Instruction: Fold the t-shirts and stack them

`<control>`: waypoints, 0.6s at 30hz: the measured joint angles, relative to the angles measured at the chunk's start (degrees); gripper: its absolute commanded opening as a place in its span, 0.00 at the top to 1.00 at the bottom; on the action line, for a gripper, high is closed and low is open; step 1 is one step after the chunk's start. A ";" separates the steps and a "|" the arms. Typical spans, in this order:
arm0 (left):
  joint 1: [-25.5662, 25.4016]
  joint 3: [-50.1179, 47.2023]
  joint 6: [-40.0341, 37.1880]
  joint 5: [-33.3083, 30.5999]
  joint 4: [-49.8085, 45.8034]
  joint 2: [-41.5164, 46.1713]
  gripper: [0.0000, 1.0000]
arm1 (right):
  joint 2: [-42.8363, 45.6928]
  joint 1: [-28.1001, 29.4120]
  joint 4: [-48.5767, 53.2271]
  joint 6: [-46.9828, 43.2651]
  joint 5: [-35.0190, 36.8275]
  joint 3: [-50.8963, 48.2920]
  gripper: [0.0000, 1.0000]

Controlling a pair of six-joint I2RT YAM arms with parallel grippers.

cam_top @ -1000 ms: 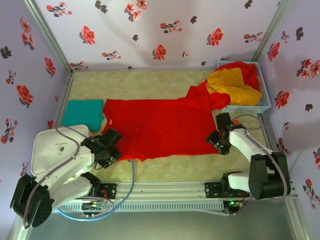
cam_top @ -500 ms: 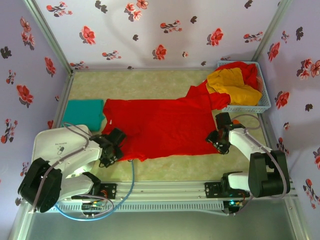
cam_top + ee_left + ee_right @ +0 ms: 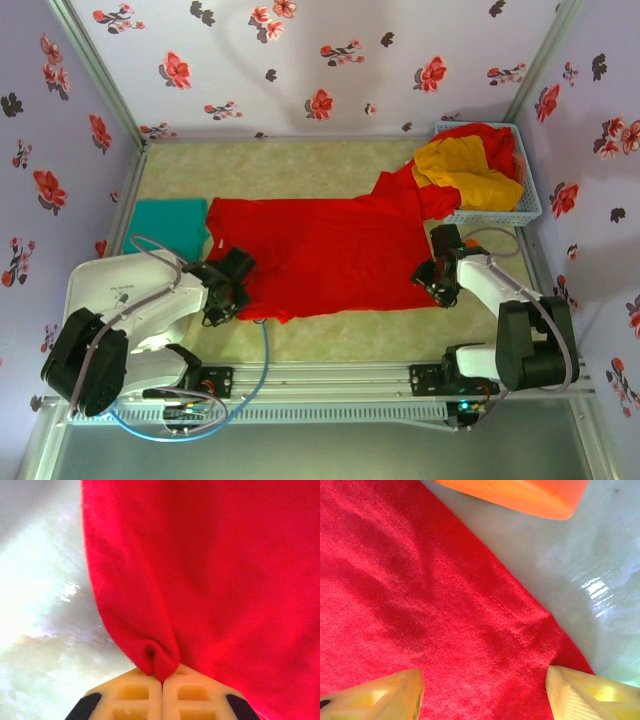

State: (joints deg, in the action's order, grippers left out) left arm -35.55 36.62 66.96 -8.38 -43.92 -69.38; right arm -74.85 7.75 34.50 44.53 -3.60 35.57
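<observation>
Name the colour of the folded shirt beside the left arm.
The folded shirt is teal-green; top external view.

Top view: bright, even, diffuse light from overhead, sharp from edge to edge. Only faint, soft shadows under the arms on the pale beige table surface [image 3: 300,165].

Left wrist view: table surface bleached near white at left, with a small glare patch. Grey shadow under the edge of the bright red cloth t-shirt [image 3: 225,580]. Red oversaturated, weave lost, focus soft.

Right wrist view: shirt weave crisp at centre. White glint on the surface at right. Pale yellow plastic fingertips [image 3: 380,692] of the right gripper [image 3: 482,690] and the orange shape [image 3: 520,492] at top are blurred.
</observation>
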 measured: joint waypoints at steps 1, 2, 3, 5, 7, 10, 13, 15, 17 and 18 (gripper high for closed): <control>0.17 2.08 -0.74 0.02 -1.14 0.00 1.00 | -0.13 0.00 0.00 -0.02 0.00 0.04 0.34; 0.35 4.22 -1.53 0.17 -2.14 -0.07 1.00 | -0.28 0.00 0.00 -0.15 0.00 0.13 0.34; 0.55 6.27 -2.25 0.39 -2.91 -0.20 1.00 | -0.42 0.00 0.00 -0.22 -0.02 0.28 0.34; 0.90 10.91 -4.11 0.70 -4.31 -1.14 1.00 | -0.79 0.00 -0.11 -0.50 -0.02 0.57 0.34; 1.16 14.78 -5.92 1.05 -5.55 -2.86 1.00 | -1.01 0.00 -0.22 -0.59 -0.02 0.72 0.34; 1.84 19.96 -9.22 1.62 -7.61 -6.95 1.00 | -1.05 0.00 -0.24 -0.61 -0.02 0.76 0.35; 2.71 25.44 -12.76 2.12 -9.01 -12.26 1.00 | -1.07 0.00 -0.44 -0.61 -0.04 0.76 0.35; 3.30 30.14 -15.41 2.56 -9.86 -16.63 1.00 | -1.25 0.00 -0.63 -0.59 -0.07 0.81 0.35; 3.69 35.06 -17.92 2.84 -10.49 -21.20 1.00 | -1.31 0.00 -0.83 -0.61 -0.13 0.87 0.35; 3.78 37.31 -18.99 2.99 -10.64 -23.32 1.00 | -1.31 0.00 -0.87 -0.61 -0.24 0.92 0.35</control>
State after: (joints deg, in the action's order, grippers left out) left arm -31.77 73.93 47.97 -5.39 -54.57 -92.71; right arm -76.16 7.75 33.63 43.92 -3.84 36.49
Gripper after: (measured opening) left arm 0.043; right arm 0.653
